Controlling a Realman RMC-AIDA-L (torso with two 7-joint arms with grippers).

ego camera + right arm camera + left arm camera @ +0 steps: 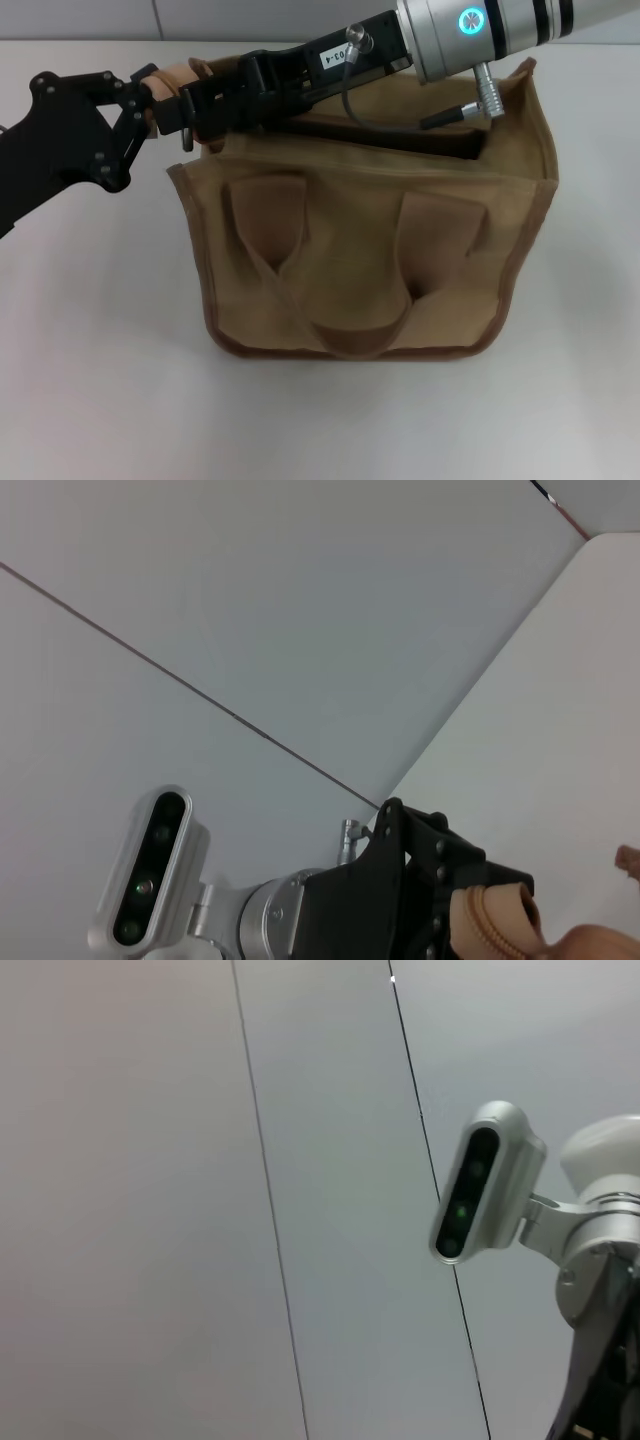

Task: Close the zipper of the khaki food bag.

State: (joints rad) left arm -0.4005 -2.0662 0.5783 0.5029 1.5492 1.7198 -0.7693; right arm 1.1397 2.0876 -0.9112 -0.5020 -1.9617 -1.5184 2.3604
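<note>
While the boxy tan canvas food bag (370, 260) with darker brown trim stands upright on the white table (90, 380), you see both arms meeting at its top left corner. Your black left gripper (150, 105) is clamped on a tan fabric end tab there. Your right gripper (200, 105) reaches across the bag's top to the same corner; whether it is parted you cannot tell. Right of it, the tan zipper (400, 135) gapes over the dark interior. 1 looped handle hangs down the bag's front.

The khaki food bag (370, 260) stands upright mid-table before me, one handle drooping forward; its zipper (400, 135) gapes at the right end.
</note>
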